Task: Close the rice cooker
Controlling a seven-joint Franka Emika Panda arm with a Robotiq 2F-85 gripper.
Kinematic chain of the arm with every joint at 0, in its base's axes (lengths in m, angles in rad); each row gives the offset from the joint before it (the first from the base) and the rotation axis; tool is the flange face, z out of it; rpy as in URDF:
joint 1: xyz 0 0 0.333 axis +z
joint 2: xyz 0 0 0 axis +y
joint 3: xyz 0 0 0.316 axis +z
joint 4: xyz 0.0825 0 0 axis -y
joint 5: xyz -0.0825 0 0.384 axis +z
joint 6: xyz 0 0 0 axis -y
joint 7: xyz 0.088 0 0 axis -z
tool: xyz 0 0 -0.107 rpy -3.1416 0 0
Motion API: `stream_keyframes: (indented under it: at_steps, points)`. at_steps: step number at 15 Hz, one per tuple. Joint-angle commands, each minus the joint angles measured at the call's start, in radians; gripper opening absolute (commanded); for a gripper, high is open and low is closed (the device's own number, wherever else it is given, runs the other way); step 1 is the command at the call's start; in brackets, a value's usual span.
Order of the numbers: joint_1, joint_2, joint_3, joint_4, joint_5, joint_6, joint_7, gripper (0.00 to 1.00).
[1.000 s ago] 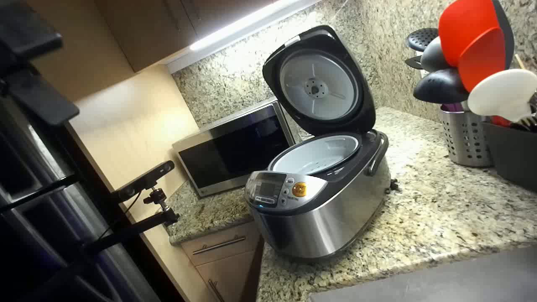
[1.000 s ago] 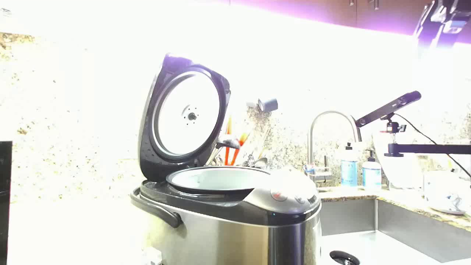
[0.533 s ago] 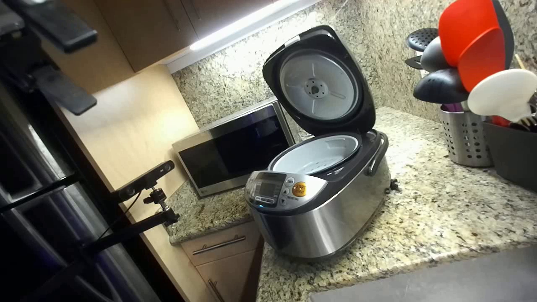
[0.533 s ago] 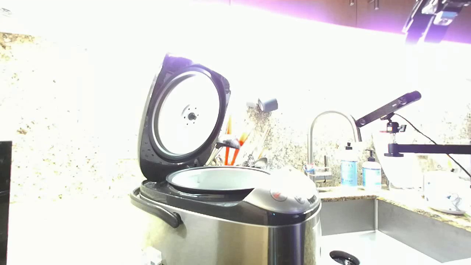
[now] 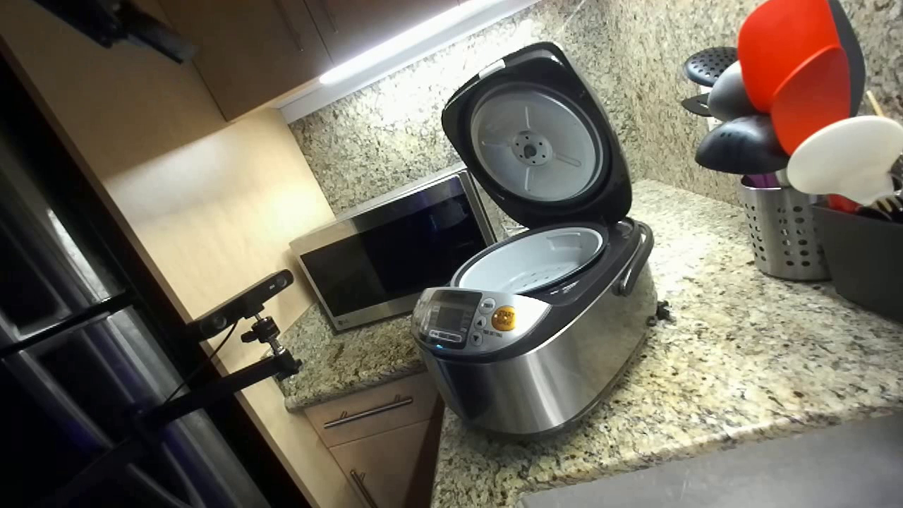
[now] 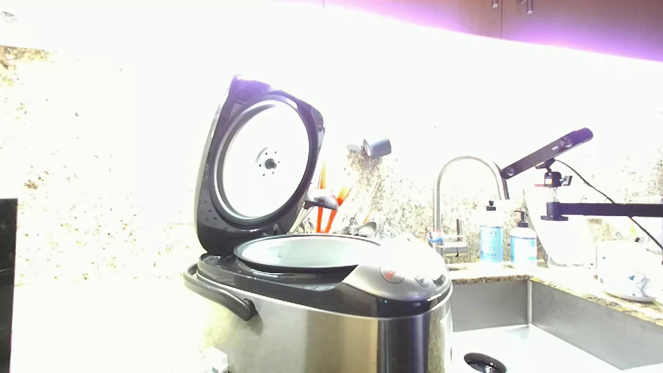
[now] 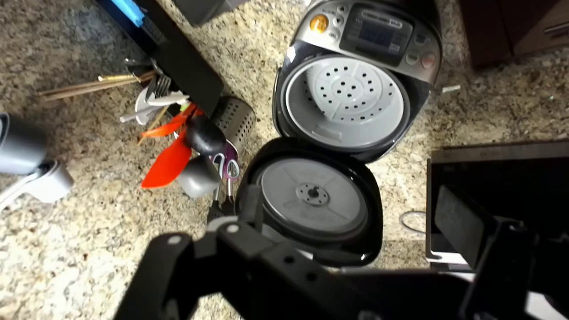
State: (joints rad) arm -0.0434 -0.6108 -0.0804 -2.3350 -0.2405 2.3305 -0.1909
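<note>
The steel rice cooker (image 5: 536, 388) stands on the granite counter in both exterior views (image 6: 321, 342). Its dark lid (image 5: 615, 173) is raised, leaning slightly back past upright, with the round metal plate (image 5: 564, 134) facing forward. The white inner pot (image 5: 564, 247) is uncovered. In the wrist view, the lid (image 7: 373, 213) lies between and beyond the spread fingers of my gripper (image 7: 355, 214). The gripper is open and empty, seemingly high above the cooker. In an exterior view only a dark finger (image 5: 162, 35) shows at the top left edge, well apart from the lid.
A microwave (image 5: 395, 247) stands behind the cooker. A perforated utensil holder (image 5: 783, 233) with several spatulas and ladles stands beside it. A camera on a mount (image 5: 247, 303) juts in. A sink (image 6: 492, 305) and soap bottles (image 6: 491, 238) show in an exterior view.
My gripper has risen toward the top edge in an exterior view, where only one finger tip remains visible. It has left the frame upward elsewhere. The cooker and raised lid have not moved.
</note>
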Motion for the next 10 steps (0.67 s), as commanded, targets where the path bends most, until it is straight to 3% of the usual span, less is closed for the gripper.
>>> stream_keyframes:
  at_steps: [1, 6, 10]
  points:
    - [0.001, 0.169, 0.050, 0.189, 0.017, -0.009, 0.071, 1.00]
    - [-0.018, 0.382, 0.101, 0.412, -0.029, -0.034, 0.171, 1.00]
    - [-0.009, 0.530, 0.095, 0.566, -0.075, -0.029, 0.183, 1.00]
